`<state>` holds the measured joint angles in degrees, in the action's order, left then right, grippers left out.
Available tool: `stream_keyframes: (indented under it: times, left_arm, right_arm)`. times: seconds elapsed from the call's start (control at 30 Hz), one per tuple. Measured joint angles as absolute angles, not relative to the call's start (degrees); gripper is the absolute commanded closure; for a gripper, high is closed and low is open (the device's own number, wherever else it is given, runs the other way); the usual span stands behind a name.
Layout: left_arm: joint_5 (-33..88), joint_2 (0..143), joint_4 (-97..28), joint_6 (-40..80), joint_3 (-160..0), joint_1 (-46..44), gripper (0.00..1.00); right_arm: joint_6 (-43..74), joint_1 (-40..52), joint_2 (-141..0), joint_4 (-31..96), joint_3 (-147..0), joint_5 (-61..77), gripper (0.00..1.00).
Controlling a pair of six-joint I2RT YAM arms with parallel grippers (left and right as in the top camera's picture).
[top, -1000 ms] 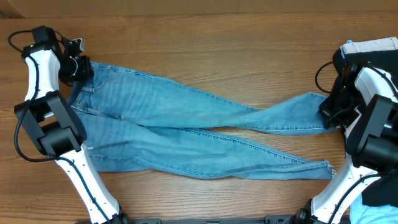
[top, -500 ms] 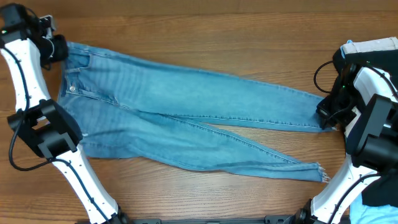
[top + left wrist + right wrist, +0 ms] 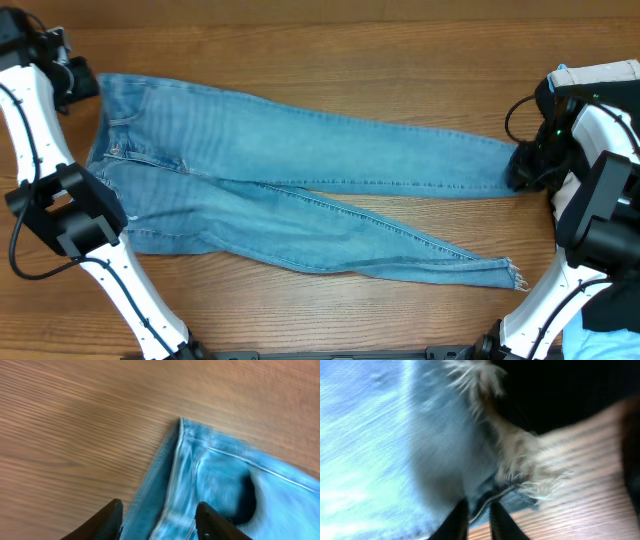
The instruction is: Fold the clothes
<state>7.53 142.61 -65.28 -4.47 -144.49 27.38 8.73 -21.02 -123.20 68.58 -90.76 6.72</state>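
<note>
**Jeans spread flat, a gripper at each end**

The jeans (image 3: 280, 150) lie flat along the wooden table (image 3: 330, 40), with the waist at the left and the legs running right. The waistband (image 3: 105, 150) runs down the left end, its button side facing up. The far leg is stretched straight, ending in the far-leg hem (image 3: 505, 170) at the right. The near leg angles off toward the robot's side, and the frayed near-leg hem (image 3: 512, 276) lies loose on the wood, well apart from the far one. The legs touch near the crotch and split wider toward the right.

The left gripper (image 3: 85, 80) sits at the far-left corner of the waistband. In the left wrist view the left fingers (image 3: 102, 522) stand apart, and the waistband edge runs up between them. One finger is over denim and the other is beside the edge, over bare wood. Cannot tell if the pads touch the cloth.

The right gripper (image 3: 520, 172) is at the far-leg hem. In the right wrist view, which is blurred, its fingers are almost together, opening beside the frayed edge.

A pale cloth (image 3: 600, 72) lies at the far right corner behind the right arm, apart from the jeans
</note>
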Motion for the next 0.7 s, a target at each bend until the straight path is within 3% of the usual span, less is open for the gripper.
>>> stream_keyframes:
  times: [0.07,0.13,0.23,0.27,0.47,0.7]
  left_arm:
    - [6.9,142.6,-66.8,-4.6,-147.9,28.2,0.39]
    - [7.2,142.3,-67.8,-4.6,-150.3,28.9,0.62]
    - [10.2,141.6,-70.6,-5.1,-151.2,28.9,0.92]
    - [12.6,141.2,-72.6,-6.0,-151.2,28.4,0.96]
    - [18.6,141.0,-82.3,-11.9,-151.3,22.4,0.96]
    - [20.9,141.0,-83.4,-15.3,-151.3,10.3,0.95]
  right_arm:
    - [8.1,-21.0,-123.2,68.8,-93.8,9.9,0.79]
    - [7.7,-20.9,-122.8,68.6,-96.0,13.1,0.96]
    - [7.4,-20.6,-122.0,68.4,-97.1,17.9,0.96]
    - [7.5,-20.1,-121.8,68.0,-97.3,19.5,0.96]
    - [8.2,-14.1,-121.8,63.1,-97.4,22.0,0.96]
    - [16.9,-5.3,-122.4,59.1,-97.4,19.6,0.96]
